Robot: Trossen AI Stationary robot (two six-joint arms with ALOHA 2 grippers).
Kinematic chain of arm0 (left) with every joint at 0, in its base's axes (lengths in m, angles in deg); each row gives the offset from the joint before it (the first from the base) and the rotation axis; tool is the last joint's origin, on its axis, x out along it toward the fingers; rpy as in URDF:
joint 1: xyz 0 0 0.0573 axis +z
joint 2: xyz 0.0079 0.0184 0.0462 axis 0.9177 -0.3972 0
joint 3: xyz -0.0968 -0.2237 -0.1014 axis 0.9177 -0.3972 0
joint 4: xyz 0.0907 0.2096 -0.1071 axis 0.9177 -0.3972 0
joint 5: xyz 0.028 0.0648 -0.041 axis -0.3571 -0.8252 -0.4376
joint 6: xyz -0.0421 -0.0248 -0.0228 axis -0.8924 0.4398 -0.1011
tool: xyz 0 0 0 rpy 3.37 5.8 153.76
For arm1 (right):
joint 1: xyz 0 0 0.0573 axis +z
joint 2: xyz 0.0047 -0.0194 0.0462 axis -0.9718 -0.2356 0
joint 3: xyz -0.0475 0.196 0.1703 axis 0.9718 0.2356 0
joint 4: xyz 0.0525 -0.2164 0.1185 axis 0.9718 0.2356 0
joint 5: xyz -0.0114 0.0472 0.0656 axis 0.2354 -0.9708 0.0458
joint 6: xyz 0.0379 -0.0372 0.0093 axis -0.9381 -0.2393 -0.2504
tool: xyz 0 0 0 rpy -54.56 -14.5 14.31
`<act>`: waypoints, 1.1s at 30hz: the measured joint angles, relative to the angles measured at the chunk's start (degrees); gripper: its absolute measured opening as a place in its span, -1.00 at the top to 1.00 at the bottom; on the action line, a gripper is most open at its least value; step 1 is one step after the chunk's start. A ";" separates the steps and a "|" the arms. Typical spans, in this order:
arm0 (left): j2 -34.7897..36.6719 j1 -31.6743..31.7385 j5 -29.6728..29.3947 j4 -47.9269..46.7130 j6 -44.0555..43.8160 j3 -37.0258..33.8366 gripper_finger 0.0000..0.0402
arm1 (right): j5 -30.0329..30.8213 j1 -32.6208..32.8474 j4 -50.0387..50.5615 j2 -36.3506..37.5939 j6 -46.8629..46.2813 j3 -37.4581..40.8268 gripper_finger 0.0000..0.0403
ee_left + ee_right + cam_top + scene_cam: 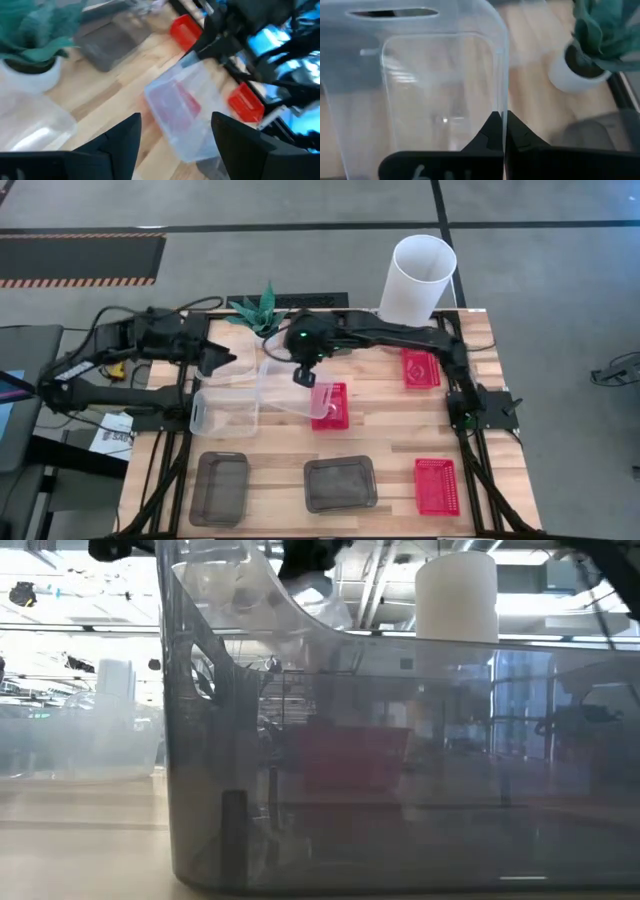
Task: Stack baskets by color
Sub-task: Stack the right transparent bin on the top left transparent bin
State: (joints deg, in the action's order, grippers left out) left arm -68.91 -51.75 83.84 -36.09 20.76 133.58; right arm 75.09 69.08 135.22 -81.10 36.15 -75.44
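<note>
My right gripper (pixel 303 377) is shut on a clear whitish basket (pixel 288 392) and holds it above the table's middle, partly over a red mesh basket (pixel 333 406). A second clear basket (pixel 224 412) rests on its bottom to the left. My left gripper (pixel 232 362) hangs open beyond that basket, with nothing between its fingers (pixel 125 142). Two dark grey baskets (pixel 220 488) (pixel 340 483) and another red basket (pixel 437 485) sit along the near edge. A third red one (pixel 420 368) lies at the far right. My right gripper pinches the clear basket's thin side wall at its upper edge (pixel 502 102), one finger inside the basket and one outside. The fingers slant down from the table's far right side. The basket is tilted and lifted clear of the table, reaching away below the fingertips.
A tall white cylinder (pixel 420 280) stands at the far edge, right of a small white pot with a green plant (pixel 258 312). In the low view a dark grey basket (pixel 400 770) fills most of the picture. Bare wood shows between the middle and near rows.
</note>
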 joint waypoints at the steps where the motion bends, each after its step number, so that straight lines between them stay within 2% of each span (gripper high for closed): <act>1: -2.03 0.00 -0.63 -2.51 -0.32 2.71 -0.10 | 1.13 0.02 2.37 -2.15 0.33 -3.00 1.00; 2: -4.20 0.02 -1.25 -4.87 -0.43 5.19 -0.08 | 2.05 0.06 3.88 -4.06 0.35 -5.17 1.00; 5: -10.08 0.00 -4.56 -13.02 -1.19 11.34 -0.03 | 2.09 -0.16 1.61 -4.61 -2.09 -2.65 1.00; 8: -15.18 -0.28 -6.51 -16.45 -2.21 14.05 0.00 | 2.13 -0.65 0.71 -5.68 -3.24 -2.86 1.00; 16: -24.66 -3.96 -9.56 -15.43 -5.70 14.35 0.00 | 4.71 -1.09 1.21 -5.63 -3.59 -2.79 1.00; 24: -32.58 -7.78 -15.25 -14.86 -7.63 14.35 0.00 | 5.11 -1.51 1.25 -5.55 -3.05 -2.79 1.00; 28: -35.34 -9.24 -16.37 -14.91 -7.44 14.35 0.00 | 4.84 -1.37 1.31 -5.55 -2.97 -2.79 1.00; 33: -37.21 -9.33 -20.77 -17.81 -7.34 14.37 0.01 | 3.06 -1.58 1.74 -5.55 -3.27 -2.70 1.00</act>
State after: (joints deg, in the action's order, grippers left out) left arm -106.12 -61.08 63.06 -53.91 13.42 147.96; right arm 78.15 67.50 136.96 -86.65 32.88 -78.14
